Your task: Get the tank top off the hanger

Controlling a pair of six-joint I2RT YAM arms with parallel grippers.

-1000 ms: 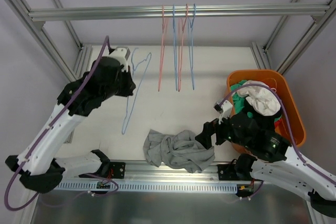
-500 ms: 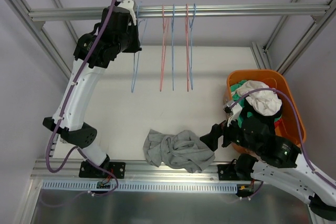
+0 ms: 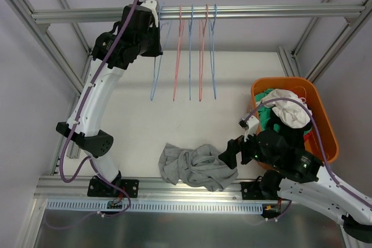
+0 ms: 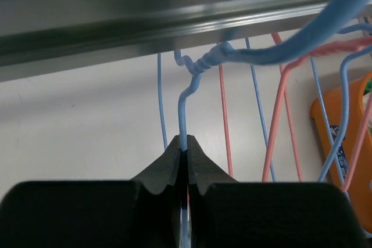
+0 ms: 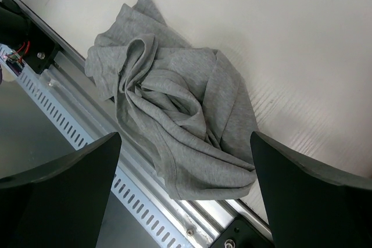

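The grey tank top [image 3: 197, 165] lies crumpled on the table by the front rail, off any hanger; it also fills the right wrist view [image 5: 174, 114]. My left gripper [image 3: 152, 14] is up at the metal rail [image 3: 261, 11], shut on the neck of an empty light-blue wire hanger [image 3: 156, 68]. In the left wrist view the black fingers [image 4: 185, 143] pinch the blue wire [image 4: 183, 108] just below its twisted hook, close under the rail. My right gripper [image 3: 231, 153] is open and empty, its jaws spread wide just above the tank top [image 5: 185, 139].
Several red and blue empty hangers [image 3: 192, 56] hang from the rail right beside the held one. An orange basket [image 3: 321, 114] with white and green clothes stands at the right. Aluminium frame posts [image 3: 64, 56] flank the table.
My left arm has moved the blue hanger from high over the table back and slightly up to the rail, then shifted it right toward the other hangers. My right gripper has stayed over the tank top.
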